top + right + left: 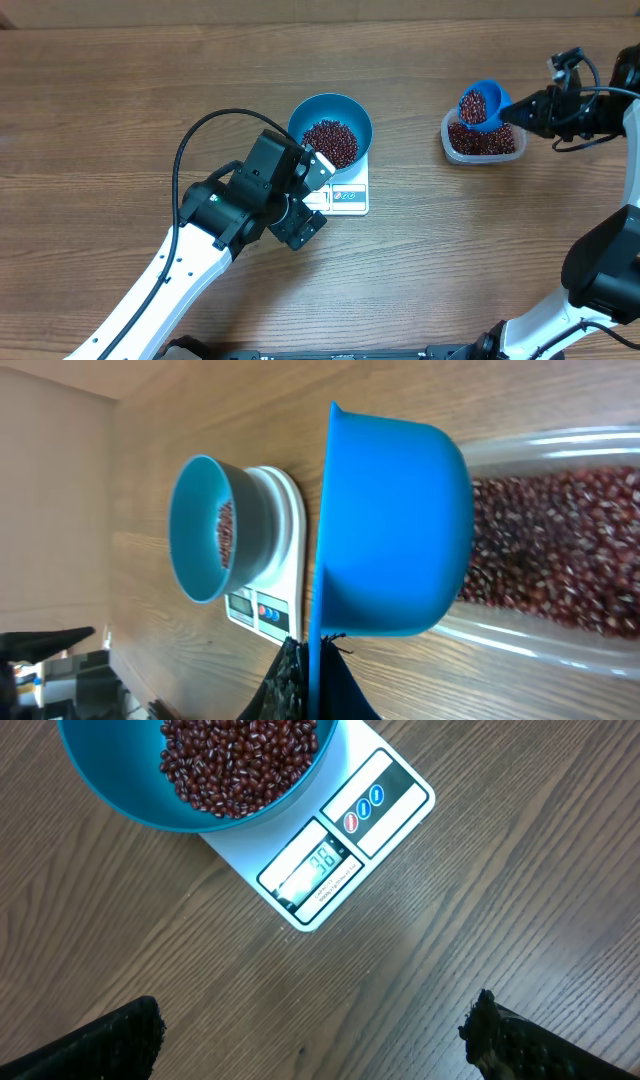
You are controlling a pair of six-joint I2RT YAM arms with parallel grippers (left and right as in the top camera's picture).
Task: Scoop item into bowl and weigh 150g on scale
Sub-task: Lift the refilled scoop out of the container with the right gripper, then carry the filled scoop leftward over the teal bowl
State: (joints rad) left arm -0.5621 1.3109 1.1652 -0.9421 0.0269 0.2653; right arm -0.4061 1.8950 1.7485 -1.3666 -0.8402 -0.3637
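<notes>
Two claws in view. Left claw (320,1055): released, textured black fingers (100,1040) spread wide over the wood-grain table (120,120), holding nothing. Just ahead of its tips lies the scale (345,840): flat, white, oblong, rounded corners, glossy button panel. Further ahead, on the scale, sits the bowl (345,101): round, deep, smooth teal, holding a loose heap of small oval red-brown beans (330,142). Right claw (512,110): clenched on the thin handle of the scoop (481,105), a rounded cup of smooth bright blue plastic, loaded with beans. Scoop hangs over the clear plastic tub (446,135), a rounded rectangle with more beans inside, well apart from the scale.
</notes>
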